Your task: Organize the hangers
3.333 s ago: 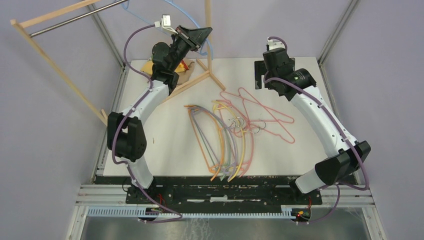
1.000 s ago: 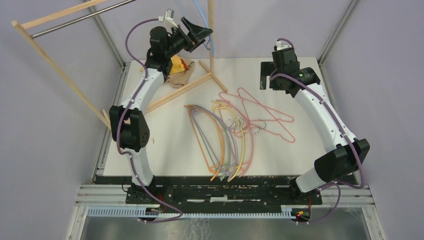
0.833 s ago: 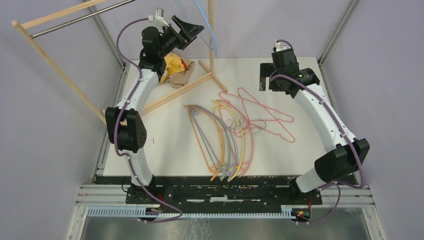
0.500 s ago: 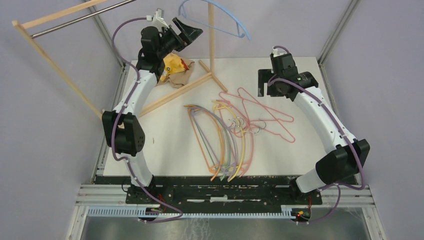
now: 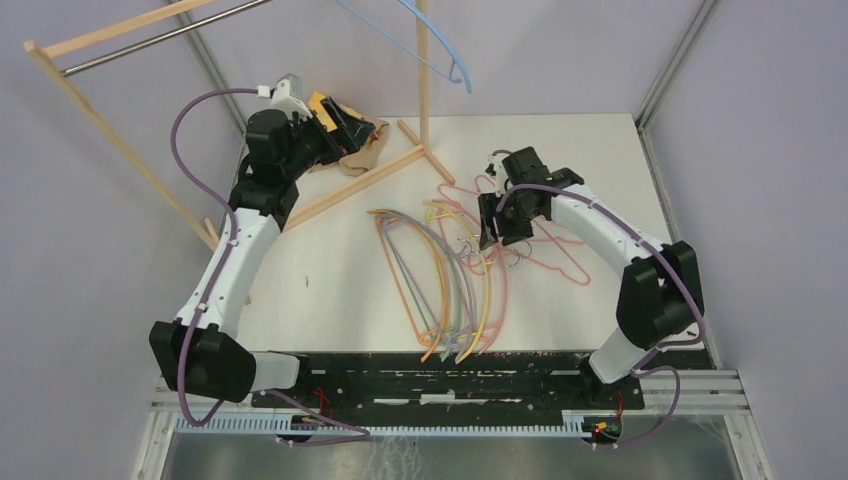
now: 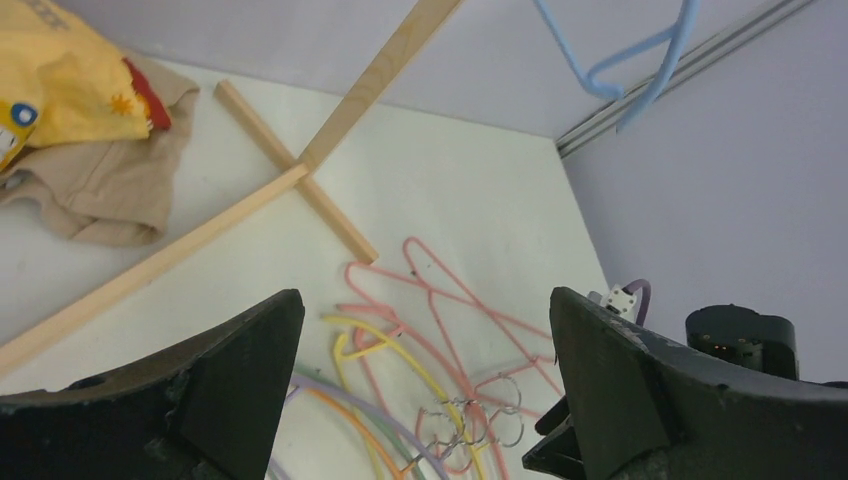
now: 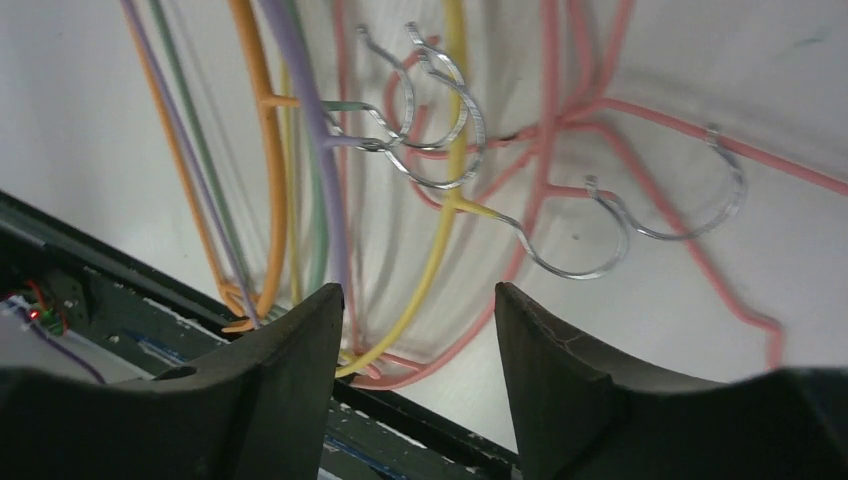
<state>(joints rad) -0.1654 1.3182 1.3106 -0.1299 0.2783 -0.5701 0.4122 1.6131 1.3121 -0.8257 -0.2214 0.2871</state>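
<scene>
Hangers [image 5: 455,275] lie piled on the table [image 5: 330,260] beneath the right gripper [image 5: 490,228], and one blue hanger [image 5: 455,72] hangs aloft beside the rack upright [image 5: 421,85], above and beyond the left gripper [image 5: 350,120]; from the left wrist, that gripper [image 6: 425,300] gapes wide and empty, the pile ahead and below it; from the right wrist, the right gripper [image 7: 418,300] is parted too, gripping nothing, the tangled metal hooks [image 7: 430,110] just ahead of its fingers [image 7: 290,390]. Picking the next hanger looks to be the step in hand; it calls for descending onto one neck and closing without snagging neighbours.
</scene>
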